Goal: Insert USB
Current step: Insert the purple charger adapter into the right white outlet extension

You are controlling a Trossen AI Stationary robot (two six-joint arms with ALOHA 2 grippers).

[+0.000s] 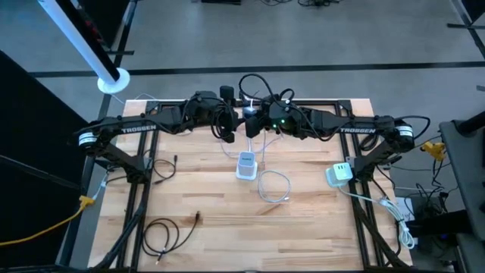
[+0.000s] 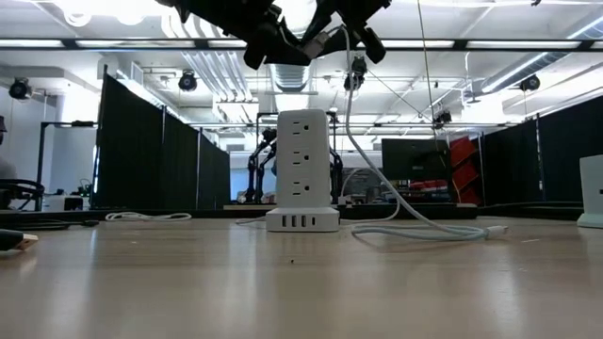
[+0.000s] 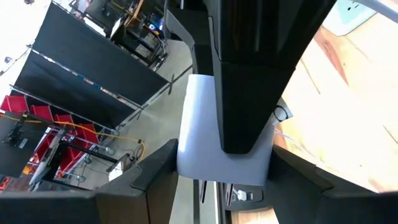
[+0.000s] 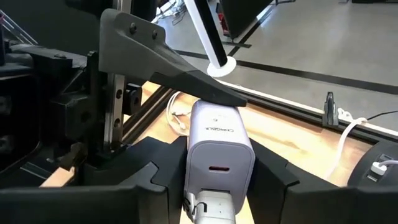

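High over the table's far middle, both grippers meet at a white charger block (image 4: 214,134) with a dark port (image 4: 217,168) on its end face. My left gripper (image 3: 227,180) is shut on it, and my right gripper (image 4: 214,183) closes on it from the other side. A white USB cable (image 2: 396,207) hangs from the grippers down to the table and lies there in a loop (image 1: 273,186). A white plug end (image 4: 205,211) shows just below the port; whether it is in a socket is hidden. The white power tower (image 1: 246,165) stands upright on its base below the grippers. My left gripper holds the charger block (image 3: 196,124) pinched between its two fingers (image 3: 149,180), roughly level, coming from the table's left. One finger (image 4: 161,62) lies over the block's top. The block is lifted clear of the table. My right gripper has a finger against each narrow side (image 4: 188,158) of the charger block at its port end, coming roughly level from the table's right. One finger (image 3: 249,74) lies across the block's broad face. The block stays clear of the table, held by both grippers.
A second white charger (image 1: 341,173) sits near the table's right edge with its cable running off the table. A black cable (image 1: 163,231) lies coiled at the near left. White cables lie on the wooden tabletop (image 1: 204,189) around the tower.
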